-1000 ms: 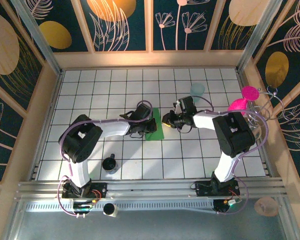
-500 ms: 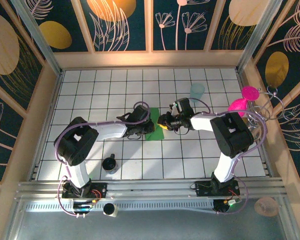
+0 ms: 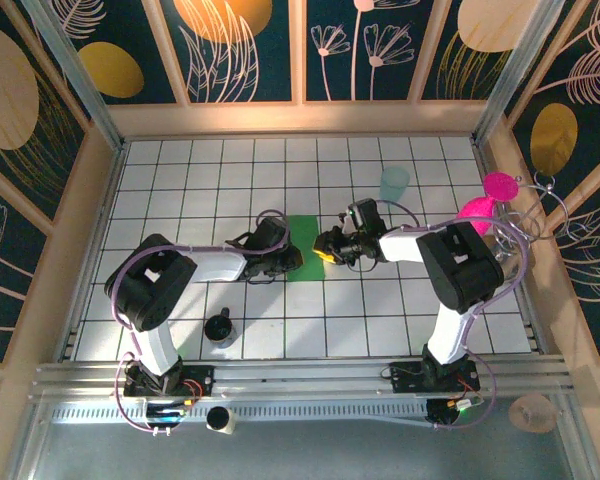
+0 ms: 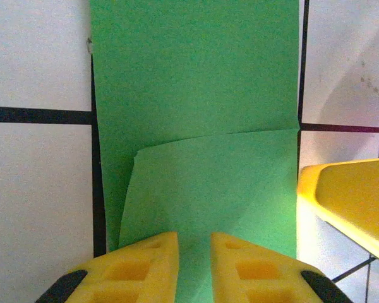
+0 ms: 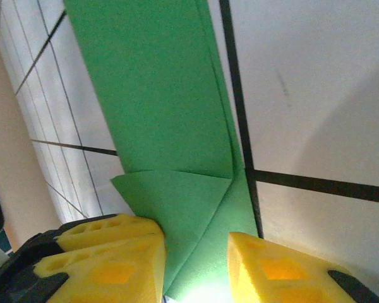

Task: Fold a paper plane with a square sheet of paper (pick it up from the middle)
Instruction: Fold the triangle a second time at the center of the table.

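The square sheet of paper (image 3: 304, 238) lies on the white tiled surface (image 3: 180, 200) near its middle, folded into a strip with a flap turned over at the end by the grippers. The left gripper (image 3: 283, 260) sits at its near left edge, its fingers (image 4: 139, 271) a narrow slit apart over the green, not clamped. The right gripper (image 3: 327, 247) is at the right edge, its fingers (image 5: 107, 265) wider apart, straddling the paper. A pale teal cup (image 3: 394, 183) stands far right and a black cup (image 3: 219, 327) near left.
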You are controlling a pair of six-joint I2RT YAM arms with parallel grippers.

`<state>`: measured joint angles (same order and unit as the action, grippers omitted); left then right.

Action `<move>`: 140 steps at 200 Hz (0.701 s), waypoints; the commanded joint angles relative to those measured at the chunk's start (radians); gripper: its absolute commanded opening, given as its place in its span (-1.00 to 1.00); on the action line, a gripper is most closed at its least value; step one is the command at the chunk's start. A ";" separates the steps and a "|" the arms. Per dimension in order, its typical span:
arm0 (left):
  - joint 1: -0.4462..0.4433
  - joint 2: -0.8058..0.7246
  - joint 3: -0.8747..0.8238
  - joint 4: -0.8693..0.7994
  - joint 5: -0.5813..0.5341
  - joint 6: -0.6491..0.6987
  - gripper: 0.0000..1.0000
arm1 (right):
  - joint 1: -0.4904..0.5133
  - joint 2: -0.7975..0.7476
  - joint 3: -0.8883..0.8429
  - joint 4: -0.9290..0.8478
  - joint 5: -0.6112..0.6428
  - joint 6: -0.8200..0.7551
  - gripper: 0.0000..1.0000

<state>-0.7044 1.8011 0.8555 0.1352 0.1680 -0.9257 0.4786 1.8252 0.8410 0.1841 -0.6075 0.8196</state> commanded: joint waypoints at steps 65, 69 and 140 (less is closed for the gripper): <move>0.014 -0.024 -0.094 0.049 0.053 -0.082 -0.55 | 0.034 0.064 0.066 -0.066 0.069 0.009 -0.35; 0.013 -0.024 -0.097 0.053 0.055 -0.083 -0.55 | 0.036 0.064 0.068 -0.068 0.072 0.010 -0.35; 0.033 -0.023 -0.138 0.145 0.141 -0.130 -0.55 | 0.048 0.082 0.142 -0.175 0.188 0.009 -0.35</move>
<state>-0.6765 1.7752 0.7483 0.2974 0.2558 -1.0248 0.5213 1.8786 0.9592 0.0692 -0.5007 0.8223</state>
